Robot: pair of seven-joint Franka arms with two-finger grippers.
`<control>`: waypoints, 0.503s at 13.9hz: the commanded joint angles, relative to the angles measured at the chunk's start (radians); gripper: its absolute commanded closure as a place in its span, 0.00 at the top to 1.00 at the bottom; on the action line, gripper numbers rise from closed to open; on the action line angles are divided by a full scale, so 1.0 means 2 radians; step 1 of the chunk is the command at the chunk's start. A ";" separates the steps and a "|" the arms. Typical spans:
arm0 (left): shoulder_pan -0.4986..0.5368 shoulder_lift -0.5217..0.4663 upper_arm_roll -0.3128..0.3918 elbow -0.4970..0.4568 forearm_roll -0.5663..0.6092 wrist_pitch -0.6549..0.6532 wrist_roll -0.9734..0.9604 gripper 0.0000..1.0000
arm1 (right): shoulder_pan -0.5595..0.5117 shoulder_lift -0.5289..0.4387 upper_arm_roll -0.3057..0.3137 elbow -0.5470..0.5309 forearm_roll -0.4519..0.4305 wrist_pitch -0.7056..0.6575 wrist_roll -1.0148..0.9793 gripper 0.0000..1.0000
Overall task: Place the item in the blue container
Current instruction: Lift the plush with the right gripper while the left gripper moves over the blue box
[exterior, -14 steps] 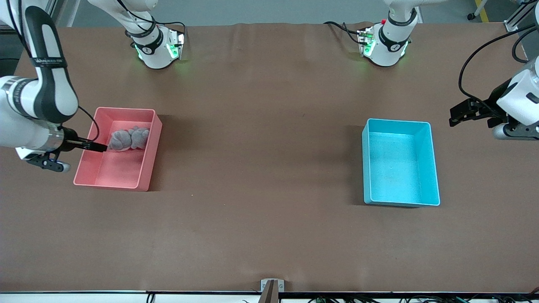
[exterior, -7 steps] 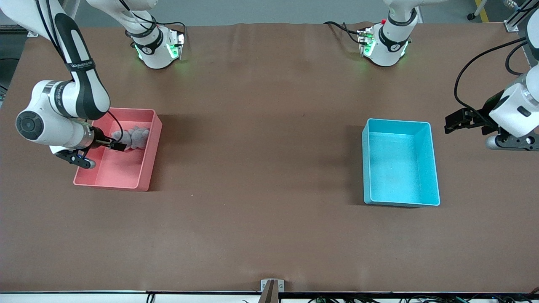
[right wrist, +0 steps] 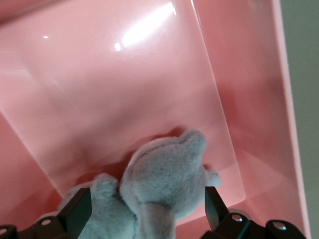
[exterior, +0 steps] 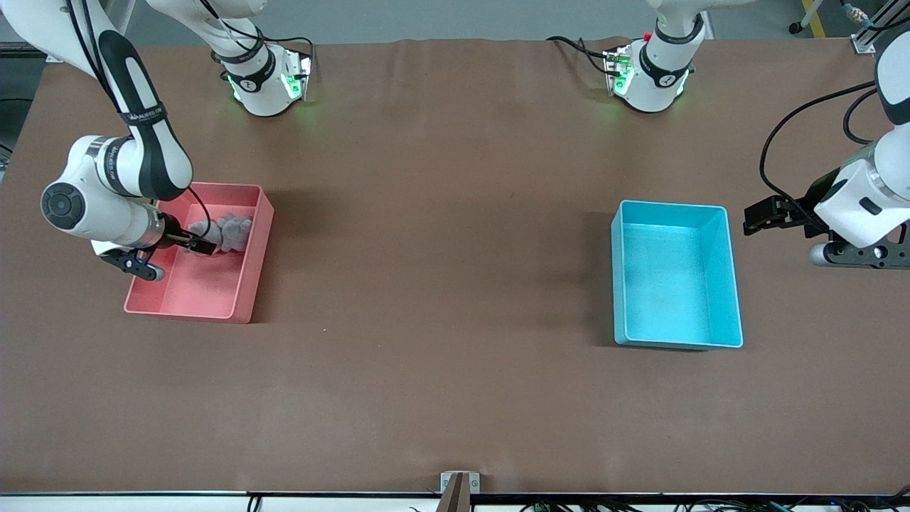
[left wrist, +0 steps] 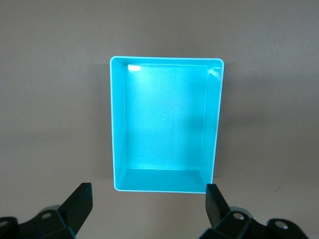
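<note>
The item, a grey plush toy, lies in a pink bin, against the bin's wall farther from the front camera. My right gripper is down inside that bin, open, with one finger on each side of the plush. The blue container stands empty toward the left arm's end of the table. My left gripper hangs open and empty high over the edge of the container.
The pink bin sits at the right arm's end of the table, and a wide stretch of brown tabletop separates it from the blue container. Both arm bases stand along the table's edge farthest from the front camera.
My right arm has swung in and carried its gripper across the pink bin onto the plush. My left gripper has drifted a little closer to the blue container. Both grippers have stayed open.
</note>
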 commanded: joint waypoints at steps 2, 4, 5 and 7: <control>-0.009 -0.001 -0.002 -0.009 0.003 0.021 -0.006 1.00 | -0.015 0.017 0.004 -0.012 -0.014 0.017 0.011 1.00; -0.010 0.001 -0.002 -0.009 0.003 0.022 -0.006 1.00 | -0.015 0.021 0.005 -0.012 -0.014 0.015 0.013 1.00; -0.010 0.001 -0.002 -0.010 0.003 0.027 -0.006 1.00 | -0.014 0.021 0.005 -0.012 -0.014 0.015 0.013 0.98; -0.010 0.002 -0.002 -0.010 0.003 0.035 -0.006 1.00 | -0.014 0.024 0.005 -0.012 -0.014 0.013 0.012 0.89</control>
